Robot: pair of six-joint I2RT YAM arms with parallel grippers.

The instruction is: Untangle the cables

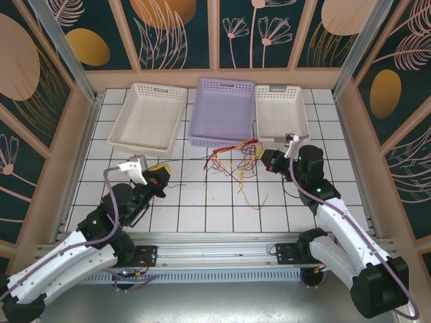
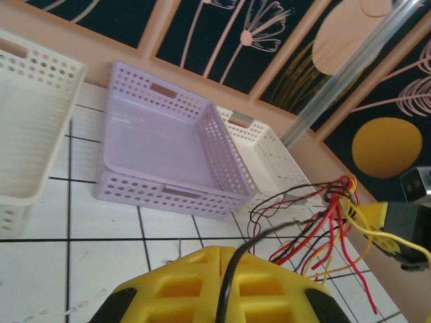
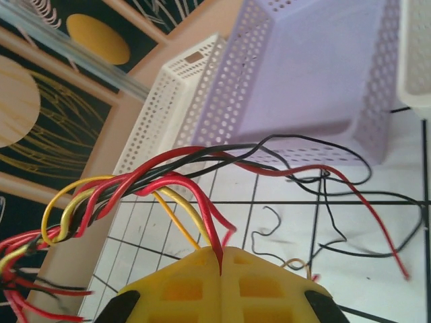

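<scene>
The cables (image 1: 232,163) hang in a loose red, yellow and black tangle above the tiles in front of the lavender basket (image 1: 222,111). My left gripper (image 1: 163,176) sits left of the tangle. Its yellow jaws (image 2: 217,250) are shut, and a black cable (image 2: 232,269) runs over their tip and stretches toward the tangle (image 2: 323,229). My right gripper (image 1: 264,161) is at the tangle's right edge. It is shut (image 3: 221,250) on a red cable (image 3: 202,202), which rises into a twisted bundle (image 3: 101,195) of red, black and yellow wires on the left. Loose black strands (image 3: 337,215) trail over the tiles beyond.
Three baskets stand in a row at the back: a white one (image 1: 149,116) on the left, the lavender one in the middle, a smaller white one (image 1: 281,114) on the right. Wooden walls enclose the tiled table. Open tiles lie between the arms near the front rail (image 1: 215,237).
</scene>
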